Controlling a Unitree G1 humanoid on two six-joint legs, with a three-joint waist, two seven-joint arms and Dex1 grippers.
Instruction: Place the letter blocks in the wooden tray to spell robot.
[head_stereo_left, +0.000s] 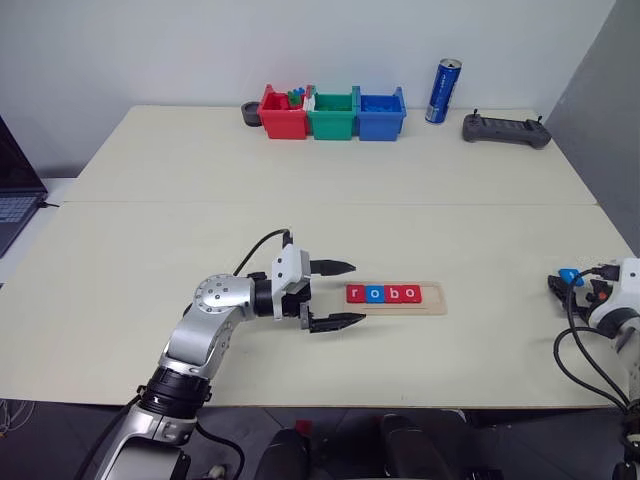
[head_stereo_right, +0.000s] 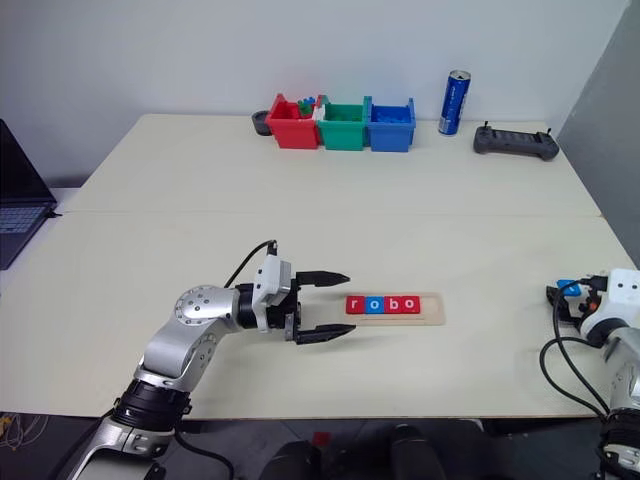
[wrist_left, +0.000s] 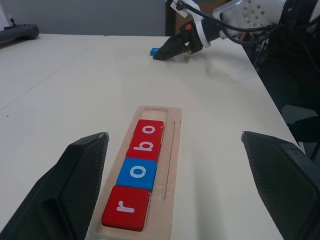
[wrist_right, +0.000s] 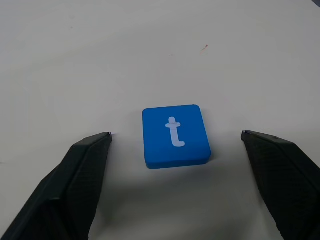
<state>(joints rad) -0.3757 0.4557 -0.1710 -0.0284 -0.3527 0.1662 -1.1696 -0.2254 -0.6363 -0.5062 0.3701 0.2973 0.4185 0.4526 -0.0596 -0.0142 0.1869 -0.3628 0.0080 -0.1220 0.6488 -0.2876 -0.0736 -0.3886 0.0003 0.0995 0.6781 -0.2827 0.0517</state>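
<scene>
The wooden tray (head_stereo_left: 432, 295) lies near the table's front edge. It holds a red r (head_stereo_left: 355, 293), a blue o (head_stereo_left: 373, 293), a red b (head_stereo_left: 391, 293) and a red o (head_stereo_left: 408, 293) in a row; its right end is bare. My left gripper (head_stereo_left: 335, 295) hovers open just left of the tray, pointing at it with nothing between its fingers. A blue t block (wrist_right: 175, 150) lies flat on the table at the far right. My right gripper (wrist_right: 176, 133) is open around it, one finger on each side with gaps to the block.
Red (head_stereo_left: 283, 112), green (head_stereo_left: 332, 115) and blue (head_stereo_left: 381, 113) bins stand at the table's far edge, with a blue can (head_stereo_left: 443, 90) and a dark controller (head_stereo_left: 506, 129) to their right. A laptop (head_stereo_left: 15, 195) sits off the left side.
</scene>
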